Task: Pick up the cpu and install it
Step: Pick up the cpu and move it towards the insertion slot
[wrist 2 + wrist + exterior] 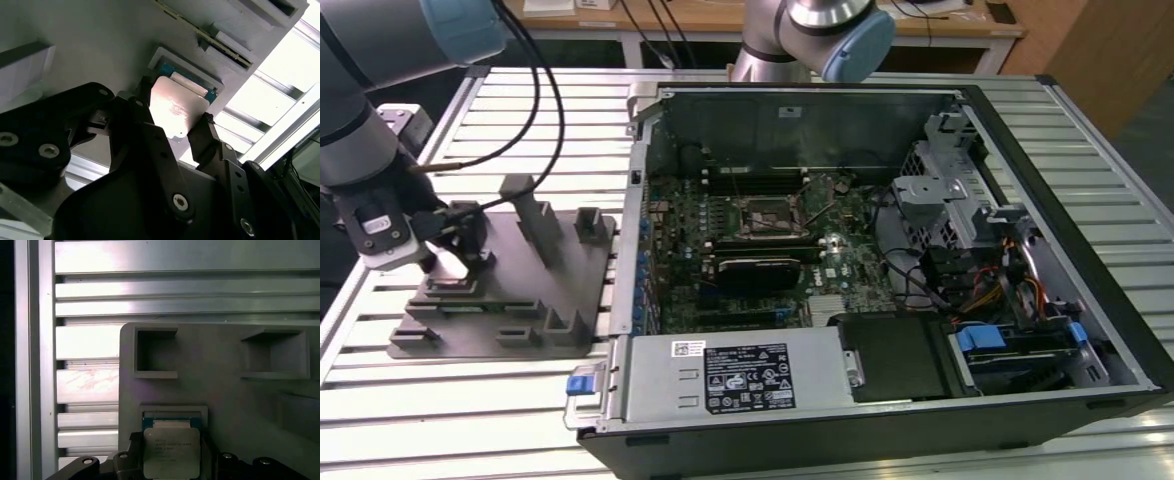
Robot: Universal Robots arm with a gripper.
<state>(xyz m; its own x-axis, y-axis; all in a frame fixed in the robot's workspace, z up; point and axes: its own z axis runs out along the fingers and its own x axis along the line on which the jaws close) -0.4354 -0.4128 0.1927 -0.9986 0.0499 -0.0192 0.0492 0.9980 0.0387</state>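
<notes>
- A slatted aluminium counter [520, 110] carries a grey peg tray [520, 300]. An open computer case [881, 130] lies just beside the tray, on the exterior view's right.
- The tool [451, 250] is down at the corner of the tray farthest from the case, over one of the tray's shallow square recesses.
- In both wrist views the cpu [175, 107] [171, 450] lies silver top up at that recess, with a thin blue-green rim showing along one edge.
- The tool [175, 114] has its two black fingers [202, 132] drawn in narrow against opposite edges of the cpu. It looks closed on the chip, not standing wide.
- Whether the chip has left the floor of the recess cannot be told.
- Judged step: the pick-up, at the grasp itself. Nothing of the install is done. The motherboard socket [767, 220], well apart from the tray inside the case, shows a bare black square in its metal frame.
- Judged need: leaving the tray calls for a straight, level rise so that the chip's edge does not catch the wall of the recess. It also calls for a grip firm enough that the thin board does not tip between the fingers.
</notes>
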